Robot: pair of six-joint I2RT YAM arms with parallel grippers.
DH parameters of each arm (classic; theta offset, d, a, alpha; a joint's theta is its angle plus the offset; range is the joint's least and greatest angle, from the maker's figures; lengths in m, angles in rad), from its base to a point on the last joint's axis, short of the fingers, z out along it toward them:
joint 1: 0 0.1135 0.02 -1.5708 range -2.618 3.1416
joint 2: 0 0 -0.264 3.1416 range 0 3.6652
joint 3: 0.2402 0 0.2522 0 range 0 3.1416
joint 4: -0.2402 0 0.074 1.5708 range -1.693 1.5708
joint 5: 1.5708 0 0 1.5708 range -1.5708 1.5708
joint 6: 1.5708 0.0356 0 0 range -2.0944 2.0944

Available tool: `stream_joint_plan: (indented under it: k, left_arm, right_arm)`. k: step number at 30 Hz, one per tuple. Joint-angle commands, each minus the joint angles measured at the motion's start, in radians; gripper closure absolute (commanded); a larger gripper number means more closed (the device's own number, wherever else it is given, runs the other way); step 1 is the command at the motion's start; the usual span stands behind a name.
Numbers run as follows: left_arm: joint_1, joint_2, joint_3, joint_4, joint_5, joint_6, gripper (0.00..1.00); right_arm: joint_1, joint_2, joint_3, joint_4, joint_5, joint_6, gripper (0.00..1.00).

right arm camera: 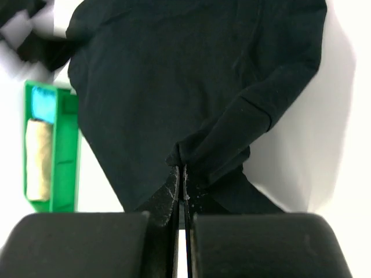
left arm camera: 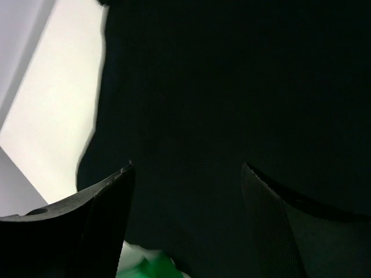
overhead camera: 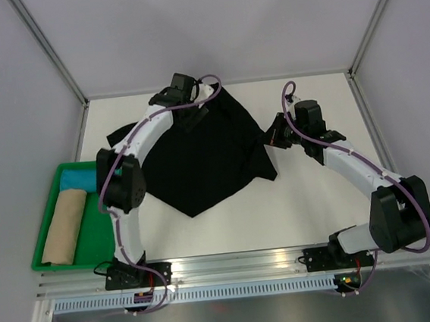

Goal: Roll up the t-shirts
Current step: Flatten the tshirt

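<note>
One black t-shirt (overhead camera: 200,162) lies spread, loosely rumpled, on the white table. My left gripper (overhead camera: 193,117) hovers over its far edge, and in the left wrist view the gripper (left arm camera: 187,174) stands open with the black t-shirt (left arm camera: 232,87) filling the space below the spread fingers and nothing between them. My right gripper (overhead camera: 268,137) is at the shirt's right edge. The right wrist view shows that gripper (right arm camera: 181,168) shut on a pinched fold of the t-shirt (right arm camera: 145,75), beside a sleeve that trails to the right.
A green tray (overhead camera: 94,230) stands at the table's left edge, holding a beige rolled cloth (overhead camera: 63,227) and a teal cloth (overhead camera: 79,178). Grey walls with metal posts close the table on the left, right and far sides.
</note>
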Motion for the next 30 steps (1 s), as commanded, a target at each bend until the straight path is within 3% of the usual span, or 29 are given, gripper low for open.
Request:
stream_joint_plan:
  k: [1, 4, 8, 12, 16, 19, 23, 27, 29, 30]
  left_arm:
    - [-0.097, -0.389, -0.117, -0.080, 0.143, -0.055, 0.22]
    - [-0.195, -0.549, -0.311, -0.218, 0.238, -0.060, 0.24]
    - [-0.358, -0.651, -0.698, -0.226, 0.199, -0.049, 0.22]
    - [-0.453, -0.687, -0.874, -0.123, 0.150, -0.092, 0.14]
    - [-0.507, -0.769, -1.030, 0.151, 0.122, -0.084, 0.12]
    - [-0.508, -0.711, -1.096, 0.208, 0.073, -0.078, 0.14]
    - [-0.507, -0.626, -1.146, 0.294, -0.025, -0.046, 0.30]
    - [-0.493, -0.617, -1.163, 0.361, -0.039, -0.050, 0.38]
    - [-0.482, -0.614, -1.169, 0.389, -0.062, -0.037, 0.53]
    - [-0.462, -0.608, -1.160, 0.388, -0.082, -0.031, 0.67]
  right_arm:
    - [-0.008, 0.005, -0.024, 0.066, 0.067, -0.019, 1.00]
    - [-0.011, 0.011, -0.050, 0.068, 0.099, -0.032, 1.00]
    - [-0.019, 0.022, -0.071, 0.091, 0.102, -0.029, 1.00]
    - [-0.025, 0.027, -0.070, 0.091, 0.104, -0.036, 1.00]
    - [-0.025, 0.021, -0.080, 0.089, 0.116, -0.041, 1.00]
    - [-0.026, 0.018, -0.090, 0.086, 0.132, -0.046, 0.99]
    - [-0.031, 0.013, -0.082, 0.069, 0.147, -0.055, 1.00]
    - [-0.042, -0.001, -0.071, 0.062, 0.152, -0.065, 1.00]
    - [-0.048, -0.012, -0.053, 0.048, 0.152, -0.073, 1.00]
    - [-0.051, -0.024, -0.045, 0.030, 0.156, -0.085, 1.00]
